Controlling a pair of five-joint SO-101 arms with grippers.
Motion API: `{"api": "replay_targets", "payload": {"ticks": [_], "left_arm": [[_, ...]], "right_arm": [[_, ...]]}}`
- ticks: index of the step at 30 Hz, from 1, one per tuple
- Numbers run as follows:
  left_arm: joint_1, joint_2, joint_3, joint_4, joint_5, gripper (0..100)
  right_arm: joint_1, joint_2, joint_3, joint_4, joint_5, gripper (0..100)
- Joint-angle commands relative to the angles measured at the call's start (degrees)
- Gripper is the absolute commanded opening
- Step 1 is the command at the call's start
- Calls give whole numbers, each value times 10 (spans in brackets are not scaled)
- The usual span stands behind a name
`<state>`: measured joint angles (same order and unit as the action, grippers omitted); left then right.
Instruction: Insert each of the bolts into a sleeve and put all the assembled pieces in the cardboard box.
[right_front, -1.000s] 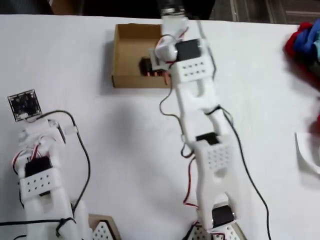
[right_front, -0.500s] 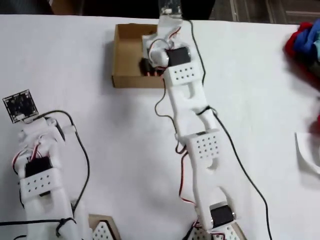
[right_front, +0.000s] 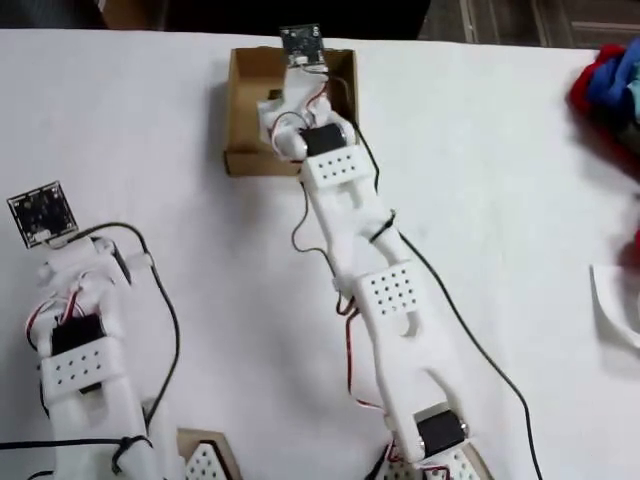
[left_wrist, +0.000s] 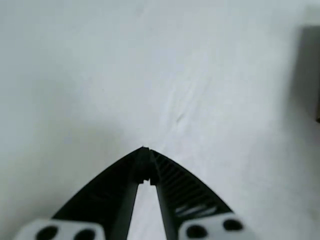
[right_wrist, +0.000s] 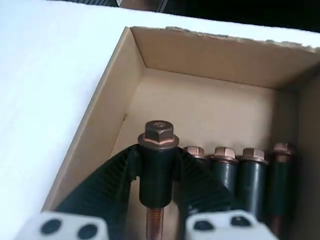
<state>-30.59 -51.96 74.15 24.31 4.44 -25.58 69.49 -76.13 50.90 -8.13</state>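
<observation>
Right gripper (right_wrist: 156, 159) is clamped on an assembled piece (right_wrist: 157, 167). Its fingers (right_wrist: 112, 185) grip the dark sleeve (right_wrist: 157, 182), w/ the copper bolt head (right_wrist: 159, 134) out past the tips & the thread (right_wrist: 155, 222) on the wrist side. So the piece's long axis runs along the gripper, head aimed at the far wall of the cardboard box (right_wrist: 210, 55). We see the piece inside the box opening, over the floor; whether it touches the floor we can't tell.

Four more assembled pieces (right_wrist: 235, 175) lie in a row along one side wall of the box. They're just beside the held one, parallel to it, heads the same way.

In the high view the right arm (right_front: 390, 300) stretches out to the box, wrist over it. Left gripper (left_wrist: 145, 153) has its fingers together w/ nothing btwn them. It sits over bare table (left_wrist: 150, 60), well apart from the box.

Our read: the drop-off is what's left. Free floor lies btwn the row & the opposite side wall, so the piece prob. only needs lowering & letting go w/o nudging the row. The right arm is by far the nearer.
</observation>
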Motion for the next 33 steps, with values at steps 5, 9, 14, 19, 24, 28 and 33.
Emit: {"api": "replay_targets", "payload": {"ticks": [5, 9, 14, 19, 24, 28, 33], "left_arm": [[7, -14, -1, -14, 4, 24], [7, -14, -1, -14, 4, 24], [7, -14, 0, -13, 4, 24], [7, -14, 0, -13, 4, 24], [7, -14, 0, -13, 4, 24], [7, -14, 0, -13, 4, 24], [7, -14, 0, -12, 4, 24]], "right_arm": [[-4, -12, -22, -17, -5, 19], [-4, -11, -15, -18, -5, 19], [-4, 4, 0, -16, -28, 19], [-6, 15, 0, -15, -30, 19], [-11, 16, 1, -17, -29, 19], [-11, 16, 1, -17, -29, 20], [-11, 21, 1, -17, -29, 25]]}}
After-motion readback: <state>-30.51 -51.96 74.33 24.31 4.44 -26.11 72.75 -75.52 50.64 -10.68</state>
